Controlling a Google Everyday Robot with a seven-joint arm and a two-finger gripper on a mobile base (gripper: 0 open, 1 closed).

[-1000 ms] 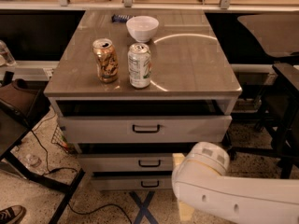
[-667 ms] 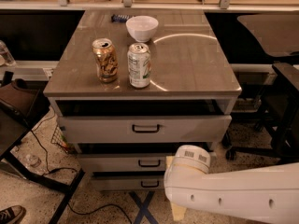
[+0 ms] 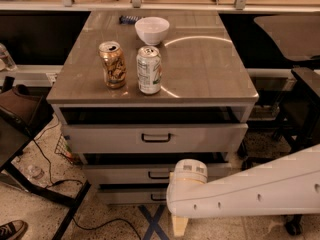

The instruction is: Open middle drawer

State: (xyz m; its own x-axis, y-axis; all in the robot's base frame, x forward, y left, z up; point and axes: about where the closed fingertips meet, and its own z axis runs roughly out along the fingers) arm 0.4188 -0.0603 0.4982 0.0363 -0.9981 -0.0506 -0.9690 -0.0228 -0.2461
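The middle drawer [image 3: 125, 174] is the shallow light-grey second drawer of the cabinet. Its small black bar handle [image 3: 158, 175] is just left of my arm. Its front sits set back under the taller top drawer [image 3: 100, 139] and looks closed. My white arm [image 3: 250, 191] comes in from the lower right, and its rounded wrist [image 3: 190, 171] covers the right part of the middle drawer. My gripper [image 3: 179, 225] hangs below the wrist, in front of the lowest drawer [image 3: 125, 196], and is mostly hidden by the arm.
On the cabinet top [image 3: 200, 69] stand a brown can [image 3: 113, 64], a white-green can [image 3: 149, 69] and a white bowl [image 3: 152, 29]. A dark chair [image 3: 20, 114] and cables [image 3: 45, 154] are at the left. Black furniture [image 3: 300, 99] is at the right.
My arm has swung left across the lower right and now fills more of the view. Its wrist is closer to the middle drawer's handle. The drawers and cans have not moved.
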